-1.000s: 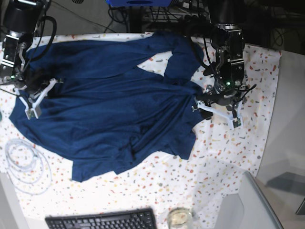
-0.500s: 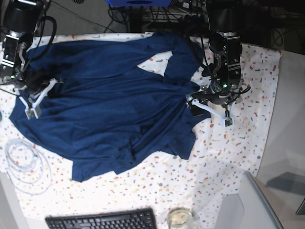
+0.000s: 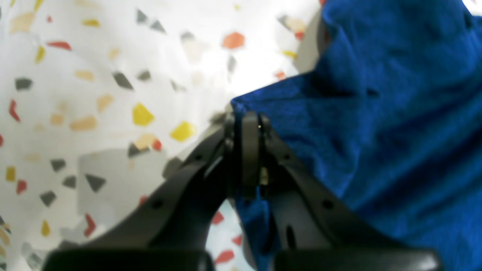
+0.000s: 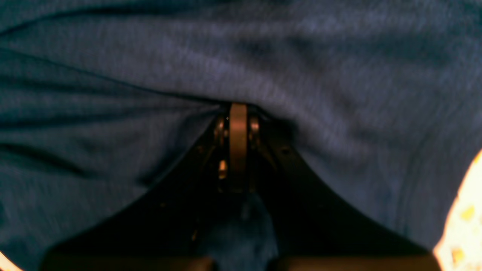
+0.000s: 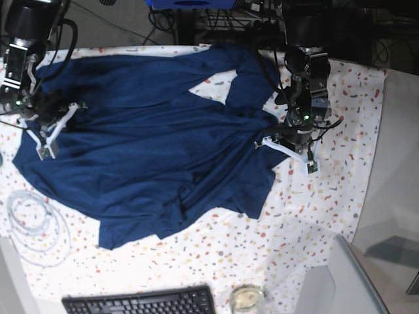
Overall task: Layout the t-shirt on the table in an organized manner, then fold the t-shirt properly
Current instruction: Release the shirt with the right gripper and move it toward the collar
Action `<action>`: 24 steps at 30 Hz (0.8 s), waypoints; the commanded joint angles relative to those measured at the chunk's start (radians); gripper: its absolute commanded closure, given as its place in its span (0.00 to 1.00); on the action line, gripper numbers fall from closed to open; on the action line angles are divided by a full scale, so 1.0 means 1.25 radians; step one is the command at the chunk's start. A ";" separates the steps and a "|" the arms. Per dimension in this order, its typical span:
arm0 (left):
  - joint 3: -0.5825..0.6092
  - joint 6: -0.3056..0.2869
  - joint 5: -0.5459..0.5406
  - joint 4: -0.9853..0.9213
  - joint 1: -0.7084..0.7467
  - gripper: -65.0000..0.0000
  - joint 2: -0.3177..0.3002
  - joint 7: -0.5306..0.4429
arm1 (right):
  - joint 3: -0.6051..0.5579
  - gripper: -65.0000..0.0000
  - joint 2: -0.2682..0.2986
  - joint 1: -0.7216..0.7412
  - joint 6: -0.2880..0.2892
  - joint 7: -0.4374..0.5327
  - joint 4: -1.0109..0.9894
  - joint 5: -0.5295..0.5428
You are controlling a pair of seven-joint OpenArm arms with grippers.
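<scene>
The speckled counter (image 5: pixel 314 216) is carrying the crumpled t-shirt (image 5: pixel 150 150); the left gripper (image 3: pixel 244 120) and the right gripper (image 4: pixel 238 113) are each pinching its fabric.

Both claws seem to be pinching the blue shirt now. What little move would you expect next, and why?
Probably a gentle pull outward: the left gripper is shut on the t-shirt edge, the right gripper is shut on its far side, and the fabric between lies bunched on the table.

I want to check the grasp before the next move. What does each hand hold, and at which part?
Left hand is shut on an edge corner of the t-shirt. Right hand is shut on a fold within the shirt's fabric.
</scene>
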 commanded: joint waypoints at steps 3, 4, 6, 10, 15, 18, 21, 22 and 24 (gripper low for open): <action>-0.059 0.003 0.000 0.066 0.031 1.00 -0.004 -0.002 | 0.010 1.00 0.004 -0.041 0.000 0.014 0.140 0.007; -0.074 0.003 0.000 0.081 0.042 1.00 -0.003 -0.002 | 0.012 1.00 0.004 -0.056 -0.003 0.014 0.169 0.009; -0.099 0.003 0.000 0.113 0.063 1.00 -0.002 -0.002 | 0.064 0.99 -0.001 -0.082 -0.004 0.012 0.213 0.011; -0.126 0.003 0.000 0.160 0.093 1.00 -0.002 -0.002 | 0.223 0.99 -0.061 -0.083 -0.003 0.012 0.227 0.011; -0.136 0.003 0.000 0.209 0.122 1.00 0.000 -0.002 | 0.344 0.72 -0.083 -0.078 0.001 0.009 0.213 0.012; -0.136 0.003 0.000 0.222 0.124 1.00 0.000 -0.002 | 0.394 0.43 -0.088 -0.077 0.032 0.012 0.189 0.031; -0.141 0.003 0.000 0.227 0.124 1.00 0.000 -0.002 | 0.452 0.28 -0.087 -0.075 0.091 0.012 0.161 0.093; -0.141 0.003 0.000 0.227 0.124 1.00 0.000 -0.002 | 0.475 0.28 -0.087 -0.074 0.091 0.008 0.156 0.104; -0.140 0.003 0.000 0.227 0.124 1.00 -0.002 -0.002 | 0.501 0.29 -0.088 -0.073 0.091 0.008 0.151 0.107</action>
